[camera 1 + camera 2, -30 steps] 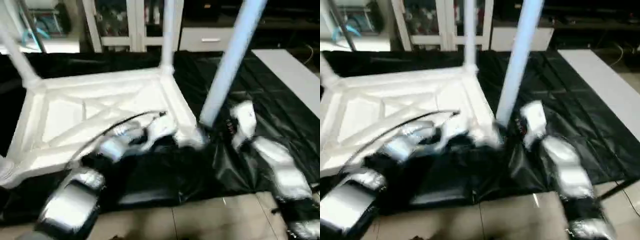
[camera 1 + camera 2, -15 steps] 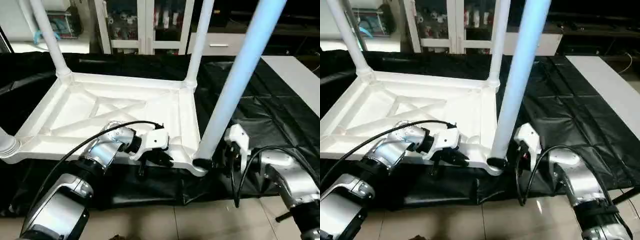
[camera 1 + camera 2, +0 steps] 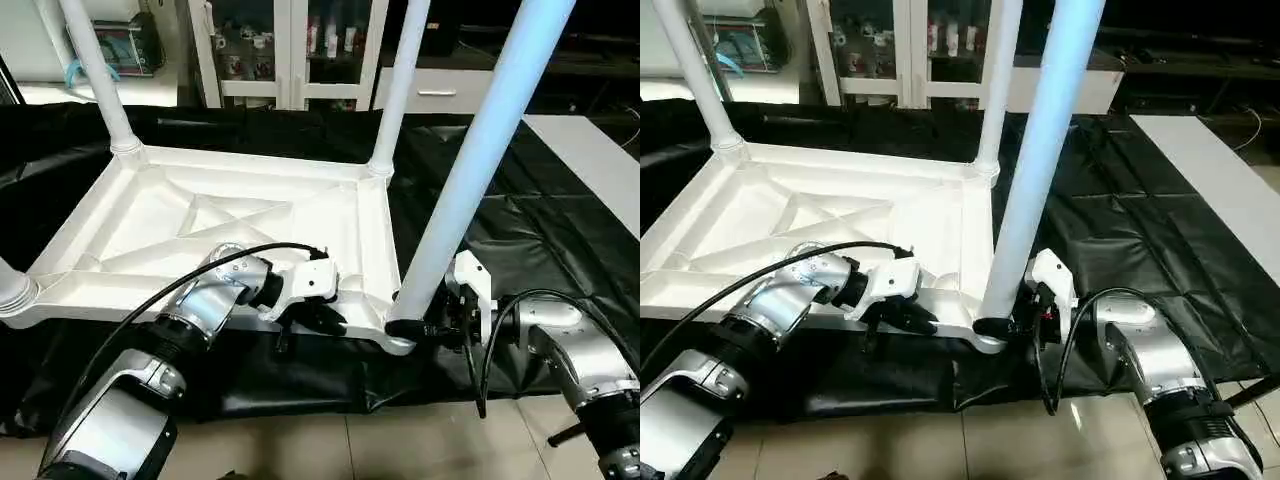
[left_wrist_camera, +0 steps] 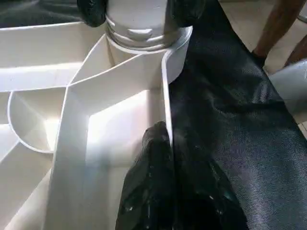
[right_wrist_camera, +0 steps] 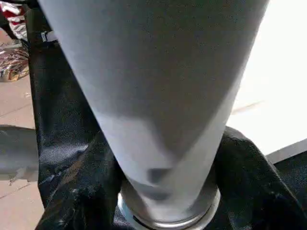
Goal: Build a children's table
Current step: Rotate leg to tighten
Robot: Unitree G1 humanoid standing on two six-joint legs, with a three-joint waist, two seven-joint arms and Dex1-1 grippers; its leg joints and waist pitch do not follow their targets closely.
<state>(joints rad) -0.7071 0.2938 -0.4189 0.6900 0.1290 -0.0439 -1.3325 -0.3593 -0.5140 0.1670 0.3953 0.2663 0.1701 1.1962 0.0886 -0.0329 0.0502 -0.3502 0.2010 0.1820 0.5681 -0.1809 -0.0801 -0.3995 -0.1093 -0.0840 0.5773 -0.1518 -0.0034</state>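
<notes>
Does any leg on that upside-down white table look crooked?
No. The near-right white tapered leg, gripped at its base by the right gripper, stands about upright in its round corner socket, like the far-right white leg.

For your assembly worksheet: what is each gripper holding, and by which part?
The right gripper clasps the near-right leg at its base, just above the socket. The left gripper pinches the tabletop by its near rim.

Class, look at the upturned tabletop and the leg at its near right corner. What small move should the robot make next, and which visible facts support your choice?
Probably press or twist the near leg further into its corner socket. The right gripper is closed around the leg's base just above the socket, while the left gripper pinches the tabletop rim beside it, bracing it. The leg stands about upright, but it may not be fully seated.
</notes>
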